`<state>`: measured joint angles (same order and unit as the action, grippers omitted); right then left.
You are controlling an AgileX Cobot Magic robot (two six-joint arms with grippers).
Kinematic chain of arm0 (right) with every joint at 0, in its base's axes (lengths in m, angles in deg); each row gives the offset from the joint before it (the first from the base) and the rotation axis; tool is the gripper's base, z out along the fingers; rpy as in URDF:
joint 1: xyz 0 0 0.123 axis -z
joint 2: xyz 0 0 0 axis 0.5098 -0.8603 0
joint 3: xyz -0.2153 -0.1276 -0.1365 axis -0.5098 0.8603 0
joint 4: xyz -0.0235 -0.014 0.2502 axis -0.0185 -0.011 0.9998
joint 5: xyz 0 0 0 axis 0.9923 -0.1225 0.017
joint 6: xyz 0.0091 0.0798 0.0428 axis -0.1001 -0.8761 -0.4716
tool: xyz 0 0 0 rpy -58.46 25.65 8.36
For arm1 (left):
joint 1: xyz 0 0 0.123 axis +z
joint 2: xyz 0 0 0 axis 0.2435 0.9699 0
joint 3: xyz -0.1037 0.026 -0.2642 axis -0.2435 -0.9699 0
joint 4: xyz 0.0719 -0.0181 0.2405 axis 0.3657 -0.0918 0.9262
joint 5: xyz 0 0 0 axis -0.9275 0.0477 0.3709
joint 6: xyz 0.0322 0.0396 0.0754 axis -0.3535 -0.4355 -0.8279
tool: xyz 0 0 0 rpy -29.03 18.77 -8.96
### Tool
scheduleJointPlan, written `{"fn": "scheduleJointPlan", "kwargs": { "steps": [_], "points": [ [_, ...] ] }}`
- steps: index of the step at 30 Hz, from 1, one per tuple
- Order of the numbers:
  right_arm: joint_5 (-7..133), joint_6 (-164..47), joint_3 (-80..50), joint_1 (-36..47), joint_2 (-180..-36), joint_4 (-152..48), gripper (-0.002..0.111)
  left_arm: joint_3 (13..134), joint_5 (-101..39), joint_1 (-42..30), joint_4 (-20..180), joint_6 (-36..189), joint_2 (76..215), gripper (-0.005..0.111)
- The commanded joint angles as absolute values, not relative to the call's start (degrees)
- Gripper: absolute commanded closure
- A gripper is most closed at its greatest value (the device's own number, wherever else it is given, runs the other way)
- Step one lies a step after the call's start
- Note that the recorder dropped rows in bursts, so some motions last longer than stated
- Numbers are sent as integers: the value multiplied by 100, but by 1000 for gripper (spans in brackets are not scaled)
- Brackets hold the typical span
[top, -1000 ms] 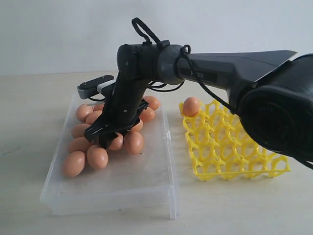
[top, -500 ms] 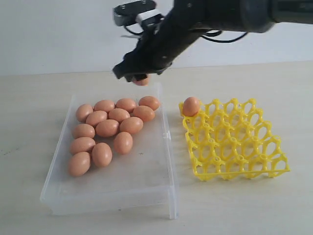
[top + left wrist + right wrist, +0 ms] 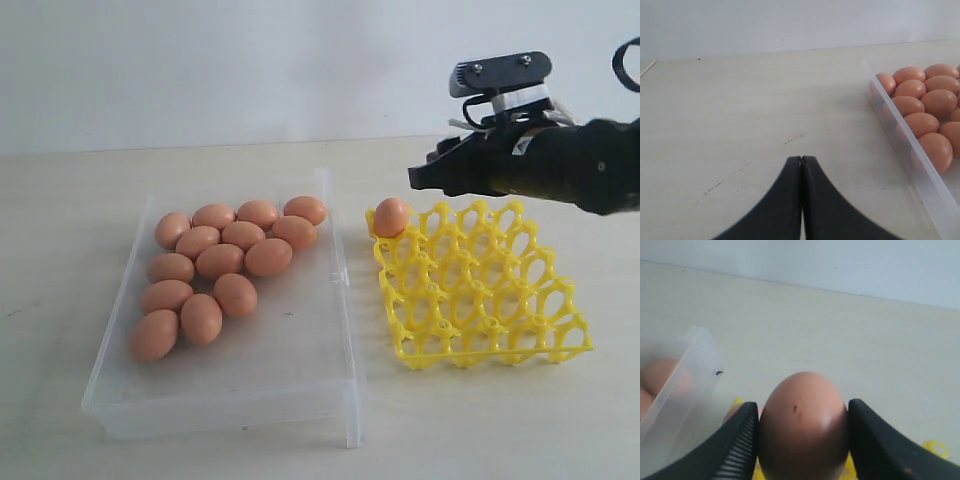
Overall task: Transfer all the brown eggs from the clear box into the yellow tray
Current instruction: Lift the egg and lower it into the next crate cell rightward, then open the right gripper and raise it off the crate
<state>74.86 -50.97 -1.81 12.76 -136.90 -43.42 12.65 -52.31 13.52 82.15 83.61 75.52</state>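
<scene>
Several brown eggs (image 3: 220, 261) lie clustered in the far left half of the clear box (image 3: 300, 370). One more brown egg (image 3: 390, 217) sits in the far left corner cup of the yellow tray (image 3: 480, 300). My right gripper (image 3: 425, 178) hovers above the tray's far edge, shut on a brown egg (image 3: 803, 425) that fills the gap between its fingers; in the exterior view that egg is hidden by the gripper. The left gripper (image 3: 801, 159) is shut and empty over bare table, beside the box wall (image 3: 900, 125); it does not show in the exterior view.
The near right part of the clear box holds no eggs. Pale table surface surrounds box and tray, with a light wall behind. The box and tray stand side by side with a narrow gap between them.
The right arm lifted one egg out of the box cluster, rose, then swung right. It now hangs above the tray's far edge. The remaining eggs have shifted slightly.
</scene>
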Motion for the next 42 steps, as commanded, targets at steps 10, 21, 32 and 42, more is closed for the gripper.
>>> {"fn": "scheduleJointPlan", "kwargs": {
  "steps": [10,21,32,42],
  "points": [
    [10318,-8479,224,1948,-14657,-7389,108,1291,-5212,1368,8234,8361,7576,107],
    [10913,-8494,154,2244,-15583,-7891,108,1291,-5212,1368,8234,8361,7576,107],
    [10886,-8145,-102,2244,-15817,-8102,55,1291,-5212,1368,8234,8361,7576,107],
    [10273,-7894,46,2244,-14929,-8233,55,1291,-5212,1368,8234,8361,7576,107]
  ]
}}
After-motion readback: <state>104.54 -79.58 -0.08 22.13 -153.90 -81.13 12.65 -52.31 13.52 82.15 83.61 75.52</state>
